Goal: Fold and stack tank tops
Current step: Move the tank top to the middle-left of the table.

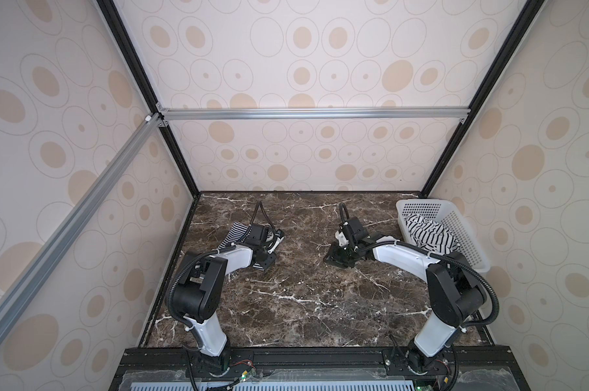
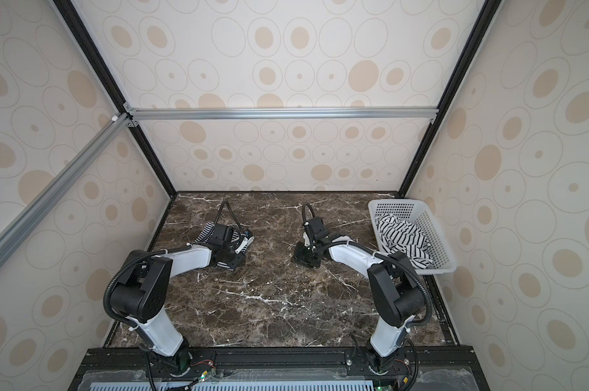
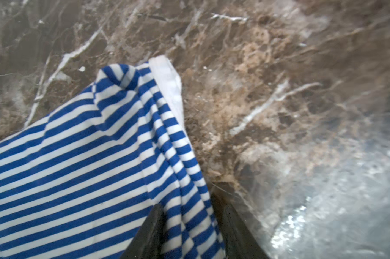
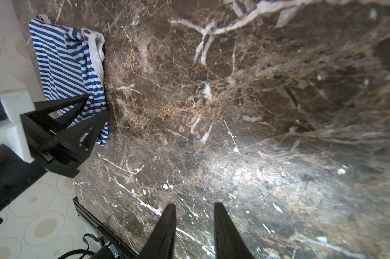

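Half the desk (image 1: 303, 287) lies open; my left end effector (image 3: 193, 206) grips the fine-striped tank top (image 3: 77, 157) at its edge, right end effector (image 4: 194, 205) narrowly parted.

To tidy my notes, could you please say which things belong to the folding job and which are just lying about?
Job: blue-striped top, gripped by left gripper; black-striped top, crumpled in the basket; right gripper, open, empty.
Lying about: basket; table.

Lab booth: aluminium frame (image 1: 313, 113), papered panels (image 1: 320, 50)
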Controlling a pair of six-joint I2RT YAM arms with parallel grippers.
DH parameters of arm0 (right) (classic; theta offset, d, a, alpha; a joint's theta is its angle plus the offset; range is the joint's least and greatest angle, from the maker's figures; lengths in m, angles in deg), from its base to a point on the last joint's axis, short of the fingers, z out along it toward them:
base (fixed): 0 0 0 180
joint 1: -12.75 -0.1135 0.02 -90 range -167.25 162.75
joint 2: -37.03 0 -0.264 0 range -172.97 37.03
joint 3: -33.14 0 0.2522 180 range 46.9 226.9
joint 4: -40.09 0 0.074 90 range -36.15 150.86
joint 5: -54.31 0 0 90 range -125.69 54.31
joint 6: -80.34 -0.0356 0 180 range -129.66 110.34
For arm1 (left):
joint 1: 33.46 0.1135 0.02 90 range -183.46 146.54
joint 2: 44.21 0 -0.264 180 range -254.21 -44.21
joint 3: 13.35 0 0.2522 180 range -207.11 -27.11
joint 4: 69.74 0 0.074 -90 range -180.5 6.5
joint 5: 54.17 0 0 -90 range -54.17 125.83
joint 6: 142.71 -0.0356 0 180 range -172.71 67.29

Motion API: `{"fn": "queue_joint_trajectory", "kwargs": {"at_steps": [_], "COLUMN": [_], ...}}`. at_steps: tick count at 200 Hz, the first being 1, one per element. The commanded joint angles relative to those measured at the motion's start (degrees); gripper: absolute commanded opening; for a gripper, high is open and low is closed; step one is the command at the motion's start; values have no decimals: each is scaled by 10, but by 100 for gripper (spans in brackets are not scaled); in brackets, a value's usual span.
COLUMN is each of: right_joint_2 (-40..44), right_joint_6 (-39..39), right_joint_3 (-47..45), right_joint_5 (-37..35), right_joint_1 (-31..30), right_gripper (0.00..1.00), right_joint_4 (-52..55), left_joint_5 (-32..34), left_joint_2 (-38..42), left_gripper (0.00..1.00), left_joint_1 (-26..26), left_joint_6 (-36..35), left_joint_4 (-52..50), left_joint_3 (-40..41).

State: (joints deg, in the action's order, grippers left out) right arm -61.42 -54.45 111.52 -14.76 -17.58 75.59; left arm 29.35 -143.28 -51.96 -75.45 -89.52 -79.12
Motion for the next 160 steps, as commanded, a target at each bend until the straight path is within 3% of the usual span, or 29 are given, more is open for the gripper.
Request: {"fn": "queue_joint_trajectory", "kwargs": {"at_steps": [1, 59, 160], "right_joint_2": [6, 8, 16], "right_joint_6": [-10, -13, -17], "right_joint_3": [0, -11, -18], "right_joint_5": [-6, -7, -10], "right_joint_1": [-3, -3, -4], "right_gripper": [31, 31, 31], "right_joint_4": [2, -2, -2], "left_joint_5": [-36, -26, 64], "left_joint_2": [8, -89, -143], "left_gripper": [44, 43, 43], "left_joint_1": [-20, -21, 10], "left_joint_6": [-23, -16, 3], "left_joint_4": [-31, -45, 4], "left_joint_3": [-32, -143, -170]}}
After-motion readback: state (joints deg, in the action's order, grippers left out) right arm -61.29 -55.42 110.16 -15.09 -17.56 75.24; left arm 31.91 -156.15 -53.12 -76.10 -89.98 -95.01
